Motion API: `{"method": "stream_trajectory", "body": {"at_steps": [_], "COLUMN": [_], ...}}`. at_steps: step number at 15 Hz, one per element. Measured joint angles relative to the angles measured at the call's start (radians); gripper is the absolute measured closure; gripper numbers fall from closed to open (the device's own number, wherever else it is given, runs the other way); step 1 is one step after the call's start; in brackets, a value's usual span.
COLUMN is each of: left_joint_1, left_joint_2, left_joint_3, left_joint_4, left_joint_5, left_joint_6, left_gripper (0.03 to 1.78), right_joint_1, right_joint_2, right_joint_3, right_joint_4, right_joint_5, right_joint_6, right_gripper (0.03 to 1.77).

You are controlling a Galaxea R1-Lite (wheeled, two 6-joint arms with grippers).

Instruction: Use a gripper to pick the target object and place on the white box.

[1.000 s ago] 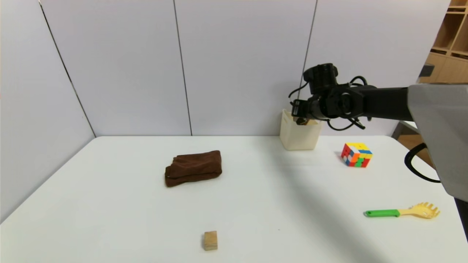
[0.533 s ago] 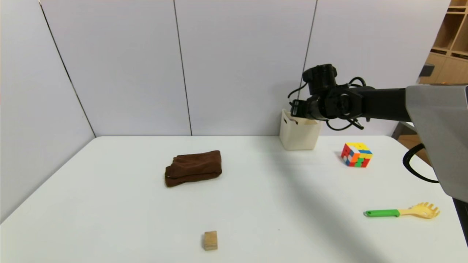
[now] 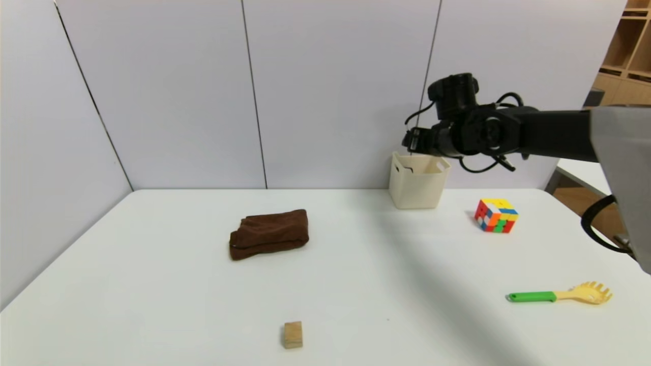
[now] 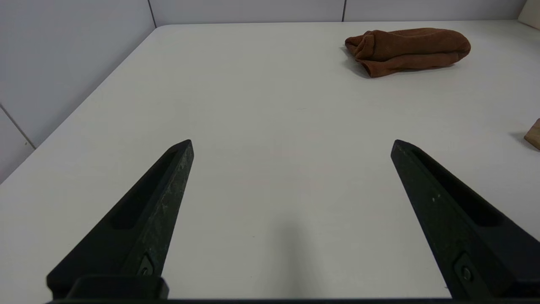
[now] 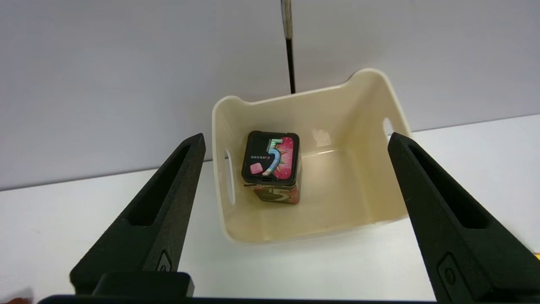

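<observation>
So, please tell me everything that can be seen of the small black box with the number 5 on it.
The small black box has rounded corners and looks like a glossy tin or carton. Its upper face shows a striped silvery "5", a small pink square and a red-pink burst; another "5" appears on a side face. It stands on the floor of the white box, close to the wall with a handle slot, nothing else touching it. The right tool is open above it, apart from it.

White box (image 5: 371,109) — smooth, glossy plastic; target object (image 5: 271,159) glossy printed; brown cloth (image 3: 268,234) — soft, matt.
</observation>
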Motion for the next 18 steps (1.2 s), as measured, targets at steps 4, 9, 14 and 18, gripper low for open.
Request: {"method": "stream_trajectory", "body": {"at_steps": [4, 9, 14, 18], "left_joint_1": [0.0, 0.0, 0.001, 0.0], "left_joint_2": [0.0, 0.0, 0.0, 0.0], "left_joint_3": [0.0, 0.0, 0.0, 0.0], "left_joint_4": [0.0, 0.0, 0.0, 0.0], "left_joint_5": [0.0, 0.0, 0.0, 0.0], "left_joint_6": [0.0, 0.0, 0.0, 0.0], "left_gripper": [0.12, 0.12, 0.12, 0.12], "right_joint_1": [0.0, -0.005, 0.0, -0.02], "right_joint_2": [-0.188, -0.581, -1.043, -1.414], "right_joint_3": [0.066, 0.391, 0.798, 1.113], "right_joint_4": [0.127, 0.18, 0.189, 0.189], "right_joint_5": [0.001, 0.005, 0.024, 0.046], "right_joint_6": [0.01, 0.007, -0.027, -0.135], "right_gripper": [0.21, 0.15, 0.12, 0.11]}}
